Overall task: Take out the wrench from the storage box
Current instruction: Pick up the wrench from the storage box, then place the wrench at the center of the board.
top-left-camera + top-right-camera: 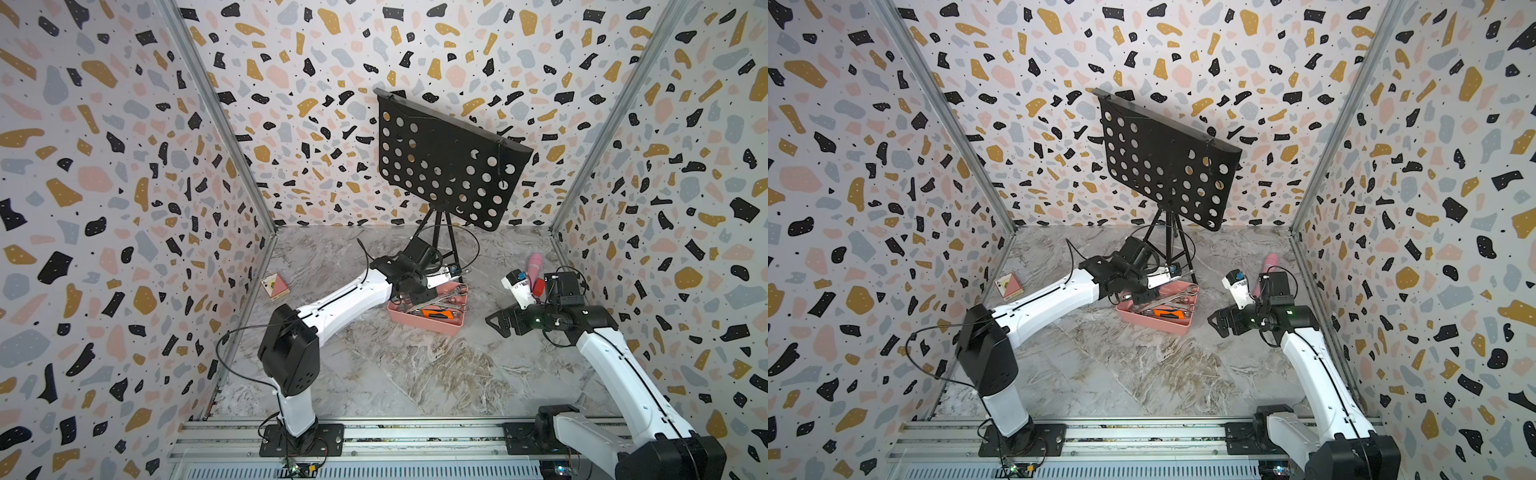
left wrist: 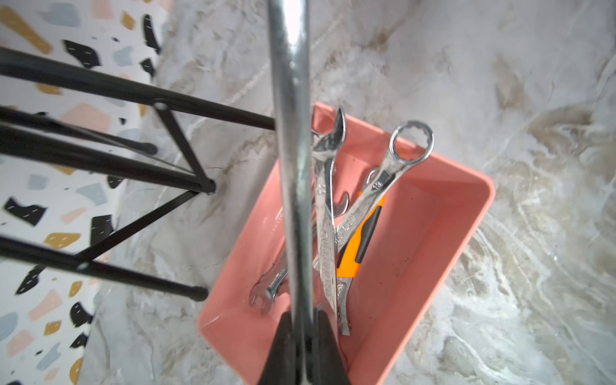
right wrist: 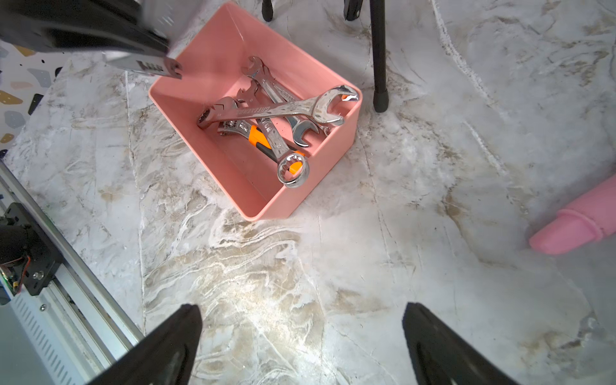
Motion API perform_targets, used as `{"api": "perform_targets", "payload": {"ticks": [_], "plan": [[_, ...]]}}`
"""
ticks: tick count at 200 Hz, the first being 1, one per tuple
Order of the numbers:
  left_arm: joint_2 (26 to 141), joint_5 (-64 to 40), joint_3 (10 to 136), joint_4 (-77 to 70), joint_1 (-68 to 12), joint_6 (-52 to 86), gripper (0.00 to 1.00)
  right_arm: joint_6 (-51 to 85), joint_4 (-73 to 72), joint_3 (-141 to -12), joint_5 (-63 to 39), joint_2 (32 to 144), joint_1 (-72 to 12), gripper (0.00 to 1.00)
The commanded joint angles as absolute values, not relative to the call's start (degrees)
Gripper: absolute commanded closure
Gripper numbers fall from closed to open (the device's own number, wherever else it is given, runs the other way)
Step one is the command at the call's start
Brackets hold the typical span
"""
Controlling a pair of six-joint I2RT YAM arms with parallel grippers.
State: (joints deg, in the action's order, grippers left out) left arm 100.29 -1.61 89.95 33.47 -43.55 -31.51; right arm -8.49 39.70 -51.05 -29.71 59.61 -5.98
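The left gripper is clenched on the shaft of a wrench. In the left wrist view the bar runs from between the black fingers straight out of the frame, close to the lens and blurred. It crosses over the side of the pink box that lies nearest the legs of the music stand. Neither head of the wrench shows there. The right wrist view gives the other side: the dark gripper body hangs above a far corner of the box, with a flat silver end jutting from it, lifted above the rim. In both top views the arm hides most of the grip, so only the wrist over the box's far end can be made out. Inside the box lie the other wrenches, crossed over one another, one with a ring end leaning on the wall, and under them an orange-handled wrench. The box sits on the marbled table in front of the stand. The right gripper is spread wide and holds nothing, hovering over bare table beside the box. Only the right wrist and top views show a pink tube lying off to that side. Only the top views show a pack of cards by the left wall.
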Motion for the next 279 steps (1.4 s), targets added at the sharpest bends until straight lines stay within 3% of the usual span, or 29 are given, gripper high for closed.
{"api": "perform_targets", "payload": {"ticks": [1, 45, 121, 279], "plan": [[93.21, 5.74, 88.14, 30.96, -43.77, -21.52, 1.0, -6.99, 38.04, -51.3, -32.22, 59.15, -6.27, 0.0], [82.39, 12.53, 75.6, 30.97, -39.9, -1.14, 1.0, -5.63, 36.06, -50.63, -33.75, 59.94, -6.49, 0.0], [77.64, -2.18, 54.38, 23.4, -28.06, 21.42, 1.0, -5.31, 35.84, -49.78, -33.66, 59.77, -7.21, 0.0], [94.36, -8.15, 52.97, 21.52, -22.86, 25.12, 1.0, -5.11, 35.16, -48.9, -32.09, 60.03, -7.3, 0.0]]}}
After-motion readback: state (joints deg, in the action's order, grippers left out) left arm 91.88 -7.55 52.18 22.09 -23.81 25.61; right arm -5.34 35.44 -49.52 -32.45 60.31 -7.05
